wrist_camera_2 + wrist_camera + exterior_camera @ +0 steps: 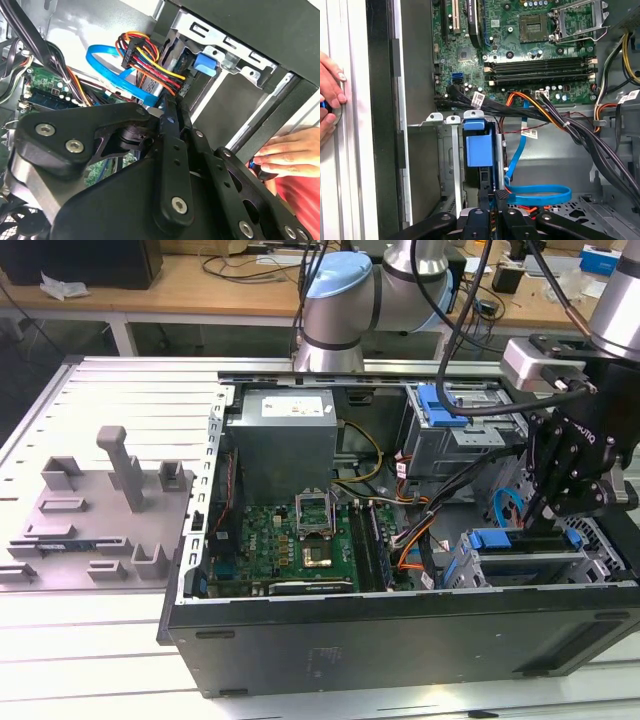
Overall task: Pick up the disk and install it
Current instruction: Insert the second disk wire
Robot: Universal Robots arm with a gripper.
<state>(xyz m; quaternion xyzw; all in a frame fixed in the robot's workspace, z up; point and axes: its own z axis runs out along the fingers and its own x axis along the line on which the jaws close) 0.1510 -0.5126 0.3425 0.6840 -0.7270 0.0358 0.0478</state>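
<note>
The disk [505,540] stands on edge in the drive bay at the case's front corner, on the exterior view's right. Its blue frame [480,145] fills the slot between the bay's metal rails. My gripper [540,512] reaches down into the case right over it. In both wrist views the two black fingers meet at the tips, shut, and rest against the disk's dark end edge [486,179]. In the second wrist view my gripper [172,107] points at the bay, whose blue tab [205,65] shows beside it.
Blue and coloured cables [145,60] loop close to the fingertips. A motherboard [300,540], a grey power supply [285,445] and an upper drive cage [450,415] fill the case. A person's hand [327,95] rests outside the case wall. A grey fixture plate [100,510] lies on the exterior view's left.
</note>
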